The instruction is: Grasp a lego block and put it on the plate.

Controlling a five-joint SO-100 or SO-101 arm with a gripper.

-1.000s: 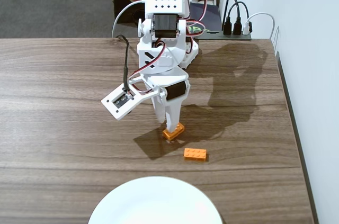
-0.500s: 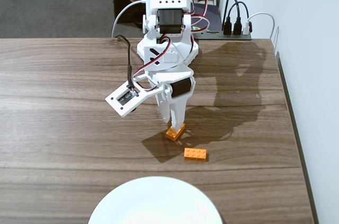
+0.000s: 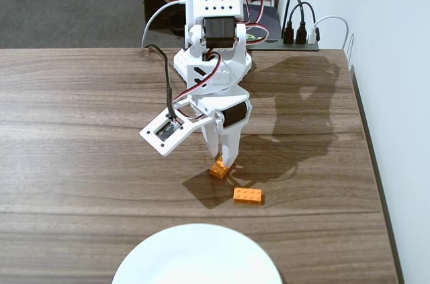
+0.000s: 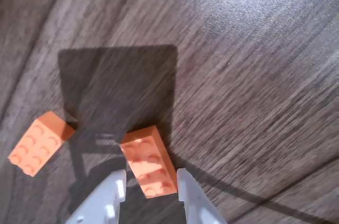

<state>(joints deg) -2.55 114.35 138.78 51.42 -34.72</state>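
The lego block (image 4: 149, 163), a light, stiff, smooth-sided plastic brick, sits loose on the table between the part-open jaws of the gripper (image 4: 151, 184) at mid-surface, well short of the plate (image 3: 196, 256) at the near edge.

In the fixed view the plate (image 3: 197, 254) is cut off by the bottom edge of the frame, so only its upper arc shows, and the top of the arm runs out past the upper edge. The gripper (image 3: 223, 160) covers the far end of the lego block (image 3: 218, 169) at centre frame. In the wrist view the gripper's fingers (image 4: 192, 195) are cut by the bottom edge, and the plate lies outside that frame.
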